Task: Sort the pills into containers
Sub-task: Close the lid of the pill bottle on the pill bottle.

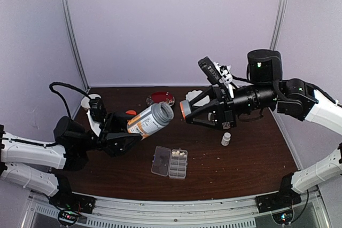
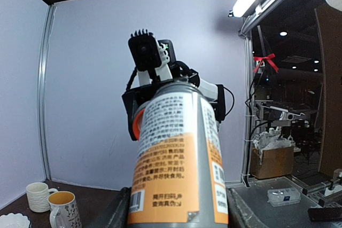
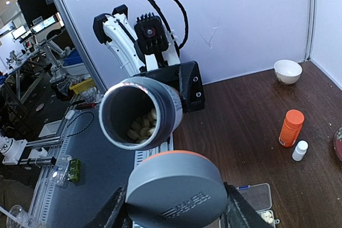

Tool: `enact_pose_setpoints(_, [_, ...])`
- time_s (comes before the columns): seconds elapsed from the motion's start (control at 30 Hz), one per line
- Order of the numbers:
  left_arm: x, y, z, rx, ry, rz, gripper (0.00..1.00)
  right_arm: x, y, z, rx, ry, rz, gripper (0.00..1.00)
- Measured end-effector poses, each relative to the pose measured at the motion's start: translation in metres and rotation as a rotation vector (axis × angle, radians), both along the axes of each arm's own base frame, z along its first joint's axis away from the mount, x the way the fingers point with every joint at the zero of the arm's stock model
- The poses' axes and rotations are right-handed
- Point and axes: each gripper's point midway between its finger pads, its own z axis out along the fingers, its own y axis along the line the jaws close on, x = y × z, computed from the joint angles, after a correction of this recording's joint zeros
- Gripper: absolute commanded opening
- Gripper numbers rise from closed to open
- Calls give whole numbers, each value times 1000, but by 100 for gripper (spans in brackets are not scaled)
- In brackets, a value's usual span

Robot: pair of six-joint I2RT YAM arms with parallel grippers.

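My left gripper (image 1: 125, 132) is shut on a large grey bottle (image 1: 152, 119) with an orange-and-white label, held tilted above the table with its open mouth toward the right. Beige pills (image 3: 141, 124) lie inside the bottle (image 3: 141, 111). Its grey, orange-rimmed cap (image 3: 176, 190) sits between the fingers of my right gripper (image 1: 187, 111), which is shut on it, just right of the bottle mouth. Below them on the table lies the clear pill box (image 1: 170, 162), lid open; a few pills (image 1: 178, 154) rest in its containers.
A small white bottle (image 1: 226, 139) stands right of the pill box. A red dish (image 1: 160, 98), a white bowl (image 1: 195, 95) and a cup (image 1: 92, 100) sit near the back wall. A small orange bottle (image 3: 292, 127) stands behind my left arm.
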Motion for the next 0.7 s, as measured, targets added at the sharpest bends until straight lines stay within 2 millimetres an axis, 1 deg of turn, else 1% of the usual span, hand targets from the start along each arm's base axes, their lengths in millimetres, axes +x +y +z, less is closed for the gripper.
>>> enact_pose_setpoints(0.13, [1,-5,-1,27,7,-10,0,-1,4,-11,-34,22,14,0])
enact_pose_setpoints(0.23, [4,-10,-5,60,18,-5,0,-3,5,-15,-55,22,22,0])
enact_pose_setpoints(0.43, [8,-15,-16,112,39,4,0,-6,6,-13,-58,11,33,0])
enact_pose_setpoints(0.6, [10,-17,-21,133,51,5,0,-6,7,-11,-51,1,33,0])
enact_pose_setpoints(0.7, [12,-20,-22,146,60,4,0,-7,10,-10,-66,-35,36,0])
